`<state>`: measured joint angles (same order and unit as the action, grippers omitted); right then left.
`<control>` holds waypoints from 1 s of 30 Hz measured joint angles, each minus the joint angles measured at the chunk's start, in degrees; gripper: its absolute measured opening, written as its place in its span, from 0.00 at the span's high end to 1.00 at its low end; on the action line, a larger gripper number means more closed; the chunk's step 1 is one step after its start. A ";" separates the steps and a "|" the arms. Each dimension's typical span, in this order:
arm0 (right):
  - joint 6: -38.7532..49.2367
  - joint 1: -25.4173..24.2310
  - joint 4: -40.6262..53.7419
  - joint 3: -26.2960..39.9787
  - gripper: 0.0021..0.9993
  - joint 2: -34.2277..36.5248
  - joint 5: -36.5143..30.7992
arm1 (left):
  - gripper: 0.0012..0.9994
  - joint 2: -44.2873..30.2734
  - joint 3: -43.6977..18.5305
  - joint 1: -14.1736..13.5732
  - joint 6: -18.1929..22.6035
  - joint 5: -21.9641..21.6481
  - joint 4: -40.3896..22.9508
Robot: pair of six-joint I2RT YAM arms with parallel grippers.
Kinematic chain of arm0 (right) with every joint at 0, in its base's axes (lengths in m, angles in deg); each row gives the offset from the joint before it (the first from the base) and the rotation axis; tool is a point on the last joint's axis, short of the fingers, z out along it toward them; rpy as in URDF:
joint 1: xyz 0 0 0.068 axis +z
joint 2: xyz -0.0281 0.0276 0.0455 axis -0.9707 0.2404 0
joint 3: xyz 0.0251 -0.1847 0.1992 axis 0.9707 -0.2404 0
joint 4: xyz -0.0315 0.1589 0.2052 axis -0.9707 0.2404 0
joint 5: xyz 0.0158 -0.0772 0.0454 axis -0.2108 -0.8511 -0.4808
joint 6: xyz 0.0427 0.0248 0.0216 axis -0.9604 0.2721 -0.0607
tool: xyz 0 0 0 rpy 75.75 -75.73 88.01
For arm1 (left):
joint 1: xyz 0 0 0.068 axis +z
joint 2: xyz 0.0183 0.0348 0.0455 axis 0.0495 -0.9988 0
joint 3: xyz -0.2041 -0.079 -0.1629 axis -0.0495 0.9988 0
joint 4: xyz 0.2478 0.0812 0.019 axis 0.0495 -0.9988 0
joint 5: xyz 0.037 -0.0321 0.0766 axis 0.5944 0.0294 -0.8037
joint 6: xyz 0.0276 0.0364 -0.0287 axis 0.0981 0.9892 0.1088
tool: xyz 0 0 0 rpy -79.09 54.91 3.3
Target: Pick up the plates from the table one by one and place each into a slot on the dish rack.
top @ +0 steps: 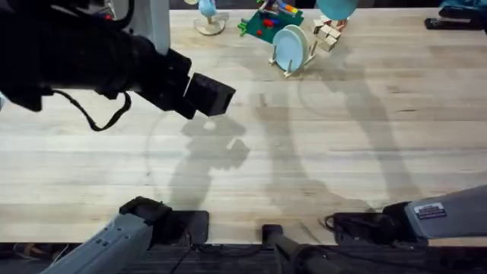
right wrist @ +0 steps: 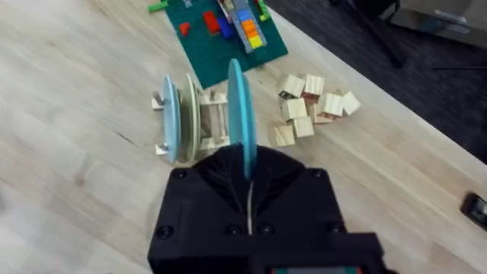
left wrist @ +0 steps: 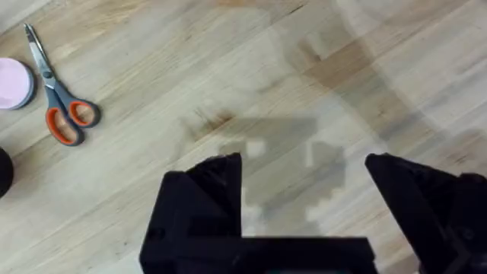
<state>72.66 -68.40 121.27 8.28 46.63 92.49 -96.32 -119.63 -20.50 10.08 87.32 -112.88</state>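
Overhead layout: the table [top: 319, 152] ran pale and planked, with the dish rack [top: 295, 62] towards its far side, a little right of centre.
Left arm: it came in large and dark, well to the left of the dish rack and nearer the camera.
Left gripper [left wrist: 304, 205]: its black fingers [left wrist: 205, 198] were spread wide apart with nothing between them, above bare wood; in the overhead view it [top: 211, 96] hung well left of the dish rack.
Scissors [left wrist: 59, 103]: orange-handled, flat on the table beside a pink round thing [left wrist: 14, 82]; how they lay relative to the dish rack could not be told.
Green block board [top: 268, 21]: just behind the dish rack, carrying small coloured bricks.
Pale blue plate [top: 290, 47]: upright on edge in a slot of the dish rack, at the rack's left end in the right wrist view [right wrist: 171, 114].
Dish rack, close up [right wrist: 213, 125]: pale wooden pegs, with a cream plate beside the pale blue plate and a free gap beyond it.
Turquoise plate [right wrist: 237, 114]: edge-on in the right wrist view, held in the air behind and to the right of the dish rack, apart from the pale blue plate on the blocks' side.
Right gripper [right wrist: 249, 175]: pinched on the rim of the turquoise plate, beyond the dish rack and to its right.
Wooden blocks [top: 327, 34]: a loose cluster just right of the dish rack.
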 joint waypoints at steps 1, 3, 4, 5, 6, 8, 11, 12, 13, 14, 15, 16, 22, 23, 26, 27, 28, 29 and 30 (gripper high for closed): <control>0.00 -0.14 -0.49 0.00 0.97 0.48 0.48 | 0.01 0.00 0.00 0.00 0.00 0.00 0.01; 0.00 -0.23 -1.39 0.00 0.97 1.67 1.27 | 0.01 0.00 0.00 0.00 -0.30 0.00 0.00; 0.00 -0.23 -1.74 0.02 0.97 2.32 1.56 | 0.01 0.00 0.00 0.00 -0.44 -0.02 0.00; 0.00 -0.23 -2.01 0.02 0.97 3.01 1.84 | 0.01 0.00 0.00 0.02 -0.53 -0.02 0.00; -0.01 -0.23 -2.23 0.02 0.97 3.67 2.04 | 0.01 0.00 0.00 0.00 -0.67 -0.01 0.00; 0.00 -0.23 -2.56 0.02 0.97 4.90 2.31 | 0.01 0.00 0.00 0.01 -0.98 0.00 0.00; 0.00 -0.23 -2.78 0.02 0.97 6.41 2.60 | 0.01 0.00 0.00 0.00 -1.29 0.00 0.00; 0.00 -0.23 -2.92 0.02 0.97 6.80 2.60 | 0.01 0.00 0.00 0.01 -1.31 -0.02 0.00; 0.00 -0.21 -3.01 0.02 0.97 7.13 2.62 | 0.01 0.00 0.00 0.02 -1.33 -0.02 0.00; 0.00 -0.23 -3.08 0.02 0.97 7.41 2.62 | 0.01 0.00 0.00 0.00 -1.36 -0.02 0.00; 0.00 -0.23 -3.24 0.02 0.97 7.60 2.62 | 0.01 0.00 0.00 0.02 -1.40 -0.01 0.02; 0.00 -0.21 -3.45 0.02 0.97 7.79 2.62 | 0.01 0.00 0.00 0.00 -1.46 -0.02 0.03; 0.00 -0.15 -3.82 0.02 0.97 8.75 3.08 | 0.01 0.00 0.00 0.02 -1.50 -0.02 0.06; 0.00 -0.07 -3.84 0.02 0.97 9.11 3.32 | 0.01 0.00 0.00 0.02 -1.49 -0.02 0.06; 0.00 0.08 -3.86 0.02 0.97 10.26 3.91 | 0.01 0.00 0.00 0.00 -1.49 0.00 0.06; -0.02 0.19 -3.90 0.02 0.97 10.71 3.92 | 0.01 0.00 0.00 0.02 -1.50 -0.02 0.06; -0.01 0.28 -3.90 0.02 0.97 11.08 3.94 | 0.01 0.00 0.00 0.02 -1.50 -0.02 0.06; 0.00 0.34 -3.93 0.02 0.97 11.39 3.96 | 0.01 0.00 0.00 0.02 -1.51 -0.02 0.06; 0.00 0.41 -3.90 0.02 0.97 11.55 3.98 | 0.01 0.00 0.00 0.01 -1.49 0.00 0.06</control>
<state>72.66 -67.99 117.37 8.30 58.18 96.47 -96.32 -119.63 -20.49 8.59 87.32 -112.82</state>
